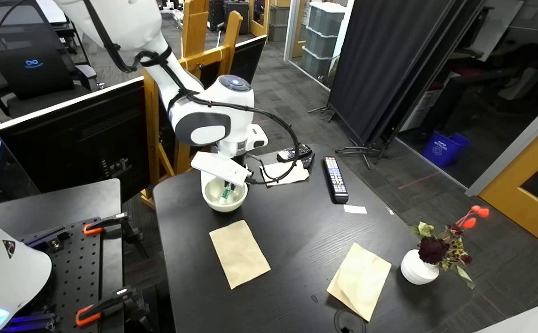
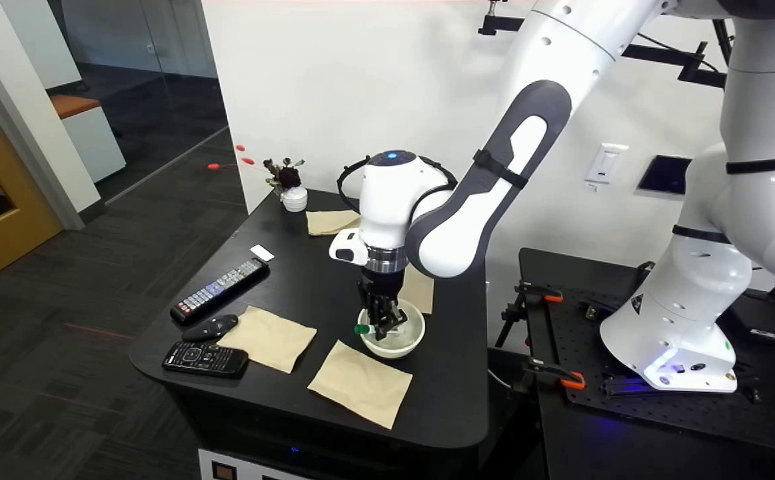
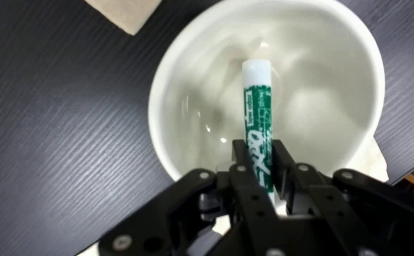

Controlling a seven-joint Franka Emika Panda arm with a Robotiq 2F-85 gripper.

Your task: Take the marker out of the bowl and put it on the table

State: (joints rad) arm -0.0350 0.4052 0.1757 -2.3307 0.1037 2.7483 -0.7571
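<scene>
In an exterior view, an office chair (image 1: 33, 76) sits upper left, a blue bin (image 1: 442, 150) right, a vase (image 1: 417, 269) (with flowers (image 1: 433, 249)) lower right.

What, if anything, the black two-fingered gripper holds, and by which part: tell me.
A green-and-white cylindrical marker, pinched in the gripper across its green-labelled barrel, white end free.
</scene>
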